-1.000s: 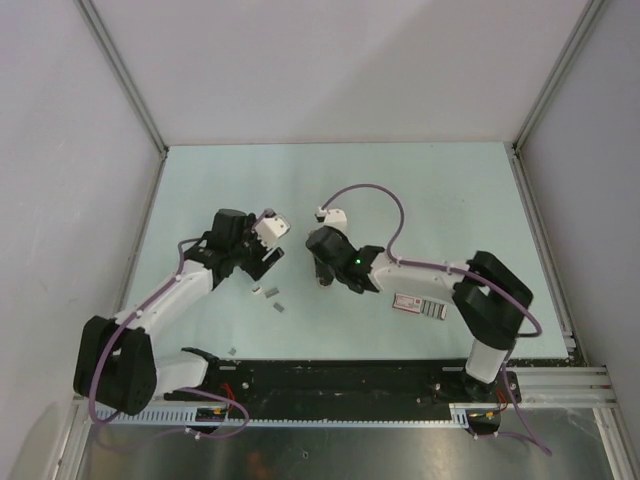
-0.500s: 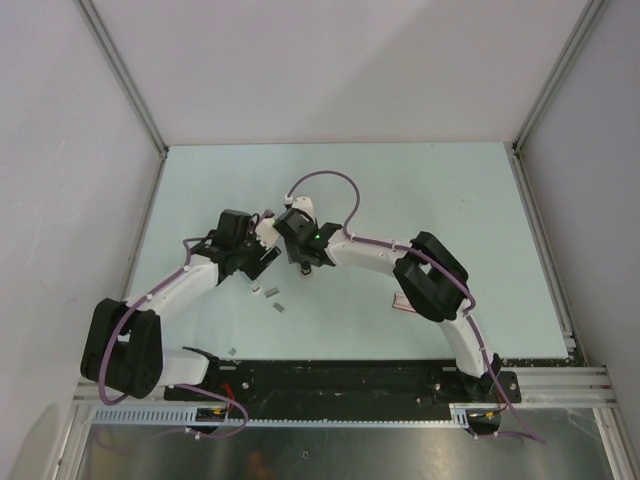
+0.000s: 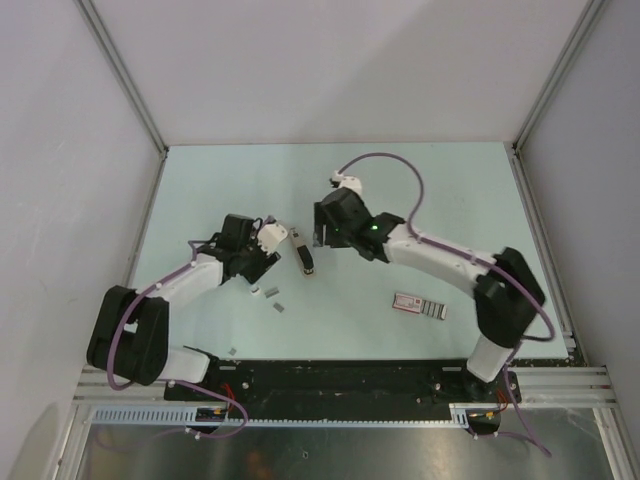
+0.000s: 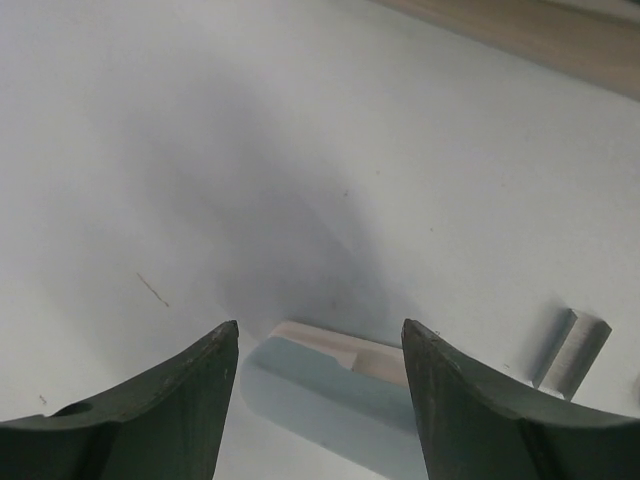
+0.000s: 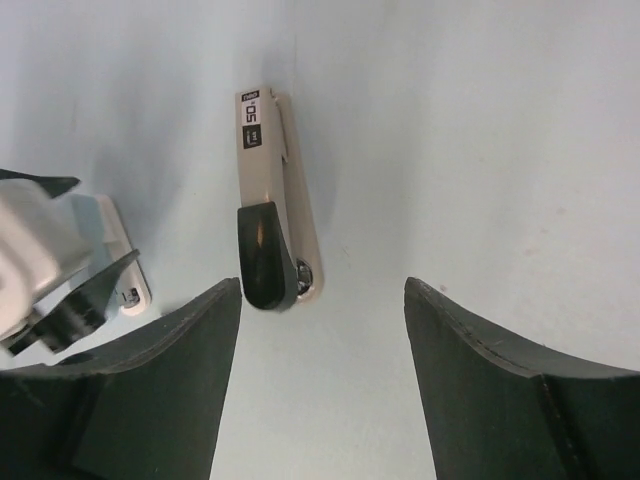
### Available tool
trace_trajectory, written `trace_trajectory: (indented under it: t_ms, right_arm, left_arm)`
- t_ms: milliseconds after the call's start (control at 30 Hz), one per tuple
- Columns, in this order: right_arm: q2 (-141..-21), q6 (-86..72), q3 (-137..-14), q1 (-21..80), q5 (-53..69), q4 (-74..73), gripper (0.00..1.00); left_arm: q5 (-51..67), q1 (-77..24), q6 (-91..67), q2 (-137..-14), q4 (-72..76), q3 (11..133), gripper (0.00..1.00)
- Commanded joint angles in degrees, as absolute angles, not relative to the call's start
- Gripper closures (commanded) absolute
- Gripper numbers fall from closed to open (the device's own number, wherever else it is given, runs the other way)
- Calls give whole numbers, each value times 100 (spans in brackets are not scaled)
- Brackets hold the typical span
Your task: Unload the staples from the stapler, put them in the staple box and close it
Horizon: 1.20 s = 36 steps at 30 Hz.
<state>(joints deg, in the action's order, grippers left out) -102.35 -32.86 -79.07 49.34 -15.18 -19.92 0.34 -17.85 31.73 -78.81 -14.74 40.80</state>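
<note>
Stapler (image 5: 272, 200) lies flat, long axis 12-to-6, at 11 o'clock from right gripper (image 5: 322, 285), fingers wide, empty. Left gripper (image 4: 318, 325) also wide, empty.

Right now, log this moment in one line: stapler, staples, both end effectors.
stapler: lying on table, not held | staples: loose strips on table | left end effector: open, empty | right end effector: open, empty

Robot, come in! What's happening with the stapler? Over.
Left gripper open, right gripper open, both empty. Stapler lying on table, unheld. Loose staples nearby. Nothing blocking it.
</note>
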Motion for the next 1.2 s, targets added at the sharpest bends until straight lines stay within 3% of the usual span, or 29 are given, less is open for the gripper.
trace_trajectory:
  t_ms: [0, 367, 733, 833, 867, 933, 1167]
  right_arm:
    - [-9209, -3555, -7198, 4783, -1653, -2359, 29]
    - [-7566, -4394, -5121, 3919, -1745, -3396, 27]
    - [-6505, -5038, -4669, 3533, -2487, -4805, 26]
    - [-6167, -5231, -4562, 3288, -2550, -5171, 18]
    - [-6037, -5296, -4509, 3209, -2541, -5262, 9]
    - [-5796, -5393, -4397, 3041, -2516, -5398, 3]
    - [-5561, -5688, -4269, 2184, -2045, -5422, 1]
  left_arm:
    - [22, -1768, 3628, -7868, -1363, 3777, 29]
    - [-305, -1750, 4600, -6803, -1614, 2893, 28]
    - [-629, -1614, 4560, -6322, -1827, 2851, 28]
    - [-613, -1566, 4407, -6066, -1936, 3113, 26]
    - [-574, -1561, 4335, -5982, -2018, 3226, 26]
    - [-458, -1559, 4191, -5846, -2221, 3498, 26]
    - [112, -1557, 3689, -5523, -2791, 4172, 23]
